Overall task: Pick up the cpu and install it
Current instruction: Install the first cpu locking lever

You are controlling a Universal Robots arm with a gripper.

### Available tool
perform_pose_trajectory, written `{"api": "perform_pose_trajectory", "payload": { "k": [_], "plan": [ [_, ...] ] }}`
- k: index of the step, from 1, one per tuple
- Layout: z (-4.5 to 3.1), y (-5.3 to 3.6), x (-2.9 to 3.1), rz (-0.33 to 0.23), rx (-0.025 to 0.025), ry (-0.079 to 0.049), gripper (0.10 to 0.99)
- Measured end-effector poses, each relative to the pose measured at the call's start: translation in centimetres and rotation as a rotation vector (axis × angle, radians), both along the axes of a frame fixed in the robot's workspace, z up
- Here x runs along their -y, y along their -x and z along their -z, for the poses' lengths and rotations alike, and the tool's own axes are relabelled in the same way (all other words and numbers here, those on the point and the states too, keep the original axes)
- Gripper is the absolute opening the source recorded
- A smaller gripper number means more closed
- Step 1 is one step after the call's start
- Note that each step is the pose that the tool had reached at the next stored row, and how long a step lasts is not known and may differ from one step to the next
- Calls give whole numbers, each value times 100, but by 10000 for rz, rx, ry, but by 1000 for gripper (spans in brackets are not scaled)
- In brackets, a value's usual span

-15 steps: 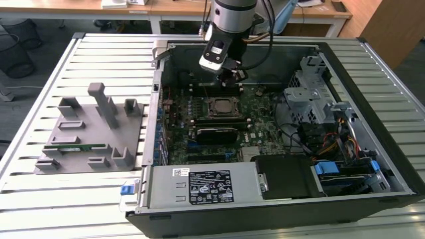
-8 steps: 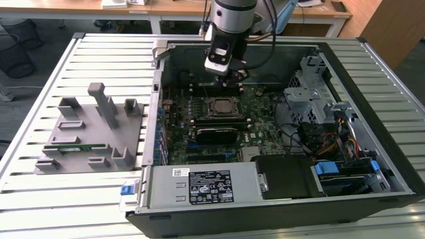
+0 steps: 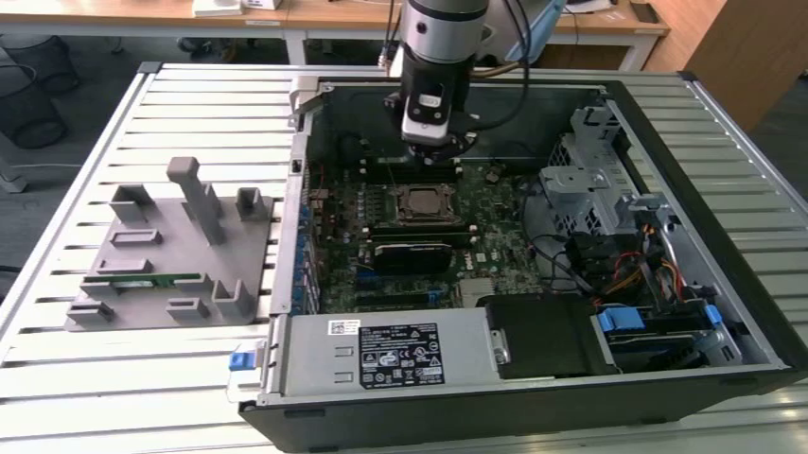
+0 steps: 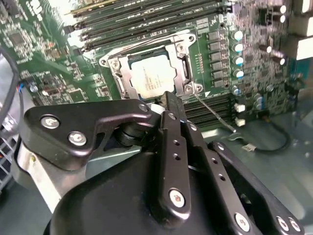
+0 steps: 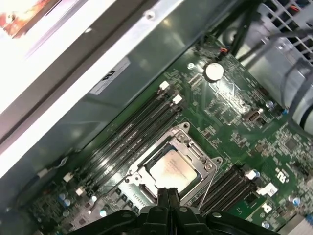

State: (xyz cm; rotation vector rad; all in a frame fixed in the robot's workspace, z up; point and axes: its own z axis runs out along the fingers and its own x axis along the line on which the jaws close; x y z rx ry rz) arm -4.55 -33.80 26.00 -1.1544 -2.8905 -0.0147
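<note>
We see the arm reaching down into the open computer case, which lies on its side on a slatted metal surface. The gripper hangs over the far part of the green motherboard, just beyond the processor socket.

The cpu lies flat inside the socket's metal frame, its silver top facing up; we also find it in the first wrist view, square in its frame. In both wrist views the gripper's jaws are pressed together with nothing between them, their tips above the chip's edge, and they do not touch it. The fingertips look like one narrow black blade in the first wrist view.

Rows of dark memory slots run on the far side of the socket, with more slots on the opposite side. A round coin battery sits further off on the board.

On the exterior view's left, well apart from the case, a grey holder with upright posts rests on the surface, and a thin green memory stick lies in it. A black heatsink block sits on the board just nearer than the socket.
</note>
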Motion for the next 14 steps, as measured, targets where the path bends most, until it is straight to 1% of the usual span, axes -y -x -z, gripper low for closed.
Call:
{"api": "perform_pose_trajectory", "payload": {
  "k": [14],
  "plan": [
    [25, 0, -1, -2424, 0, 0, 106]
  ]
}}
